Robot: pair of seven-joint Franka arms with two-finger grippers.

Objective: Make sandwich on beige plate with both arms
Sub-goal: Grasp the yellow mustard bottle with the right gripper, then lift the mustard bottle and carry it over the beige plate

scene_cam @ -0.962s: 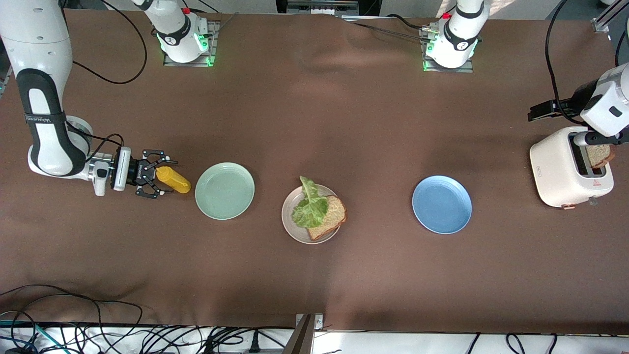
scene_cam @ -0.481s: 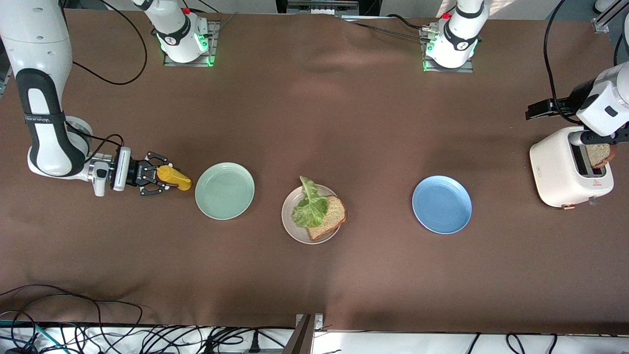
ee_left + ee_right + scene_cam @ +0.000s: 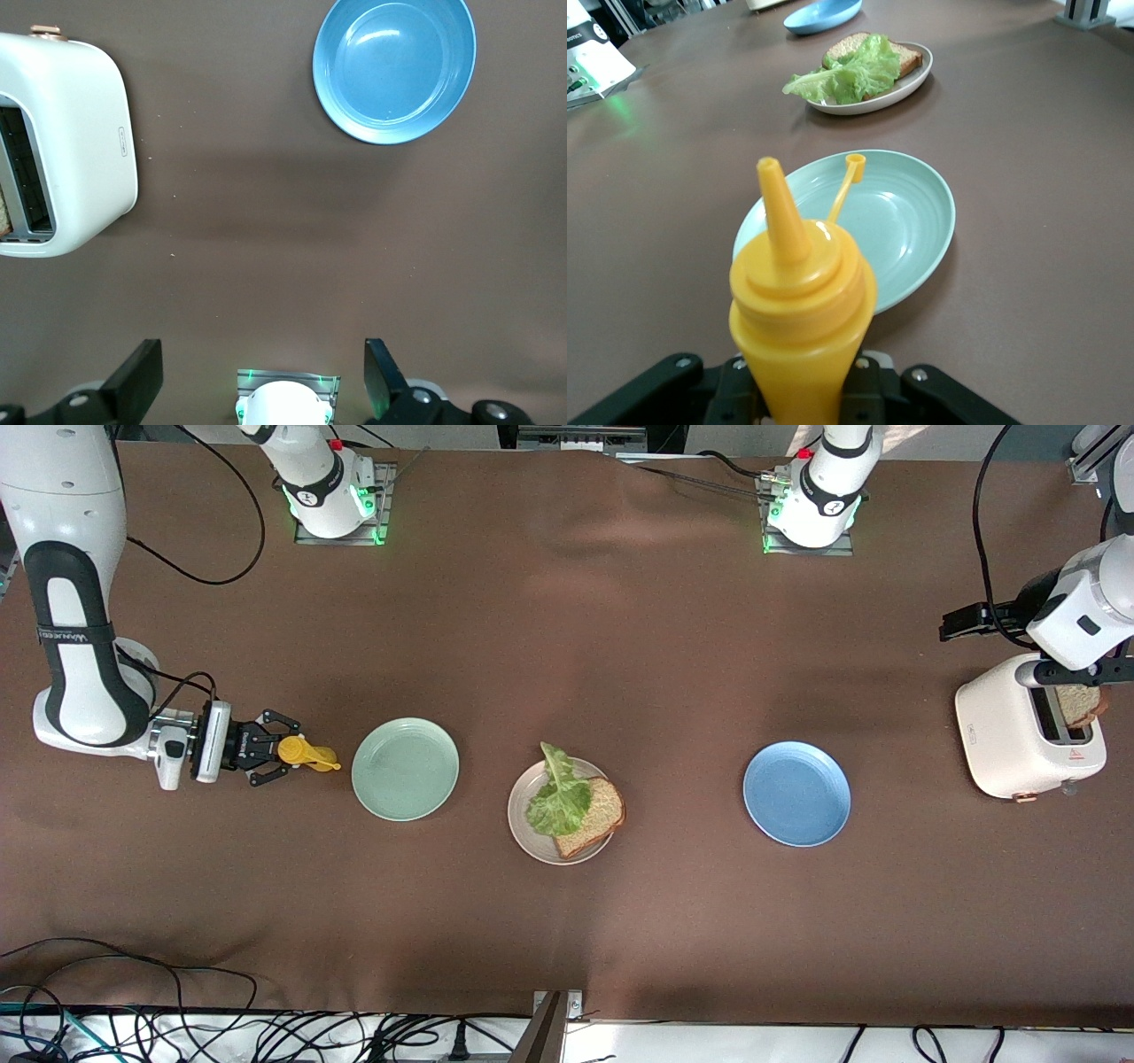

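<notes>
The beige plate [image 3: 532, 834] lies mid-table with one bread slice [image 3: 599, 817] and a lettuce leaf [image 3: 558, 799] on top of it; it also shows in the right wrist view [image 3: 908, 82]. A second bread slice [image 3: 1079, 704] stands in a white toaster [image 3: 1010, 731] at the left arm's end. My left gripper [image 3: 1076, 673] is over the toaster, open and empty [image 3: 257, 382]. My right gripper [image 3: 266, 747] is shut on a yellow squeeze bottle [image 3: 306, 754] beside the mint-green plate [image 3: 405, 769]. In the right wrist view the bottle [image 3: 799, 301] fills the gripper [image 3: 802, 394], its cap hanging open.
A blue plate [image 3: 796, 794] lies between the beige plate and the toaster, also seen in the left wrist view [image 3: 394, 66] with the toaster [image 3: 75, 146]. Cables hang along the table's front edge [image 3: 266, 1019].
My right gripper closed on the yellow bottle and barely moved. My left hand stayed over the toaster.
</notes>
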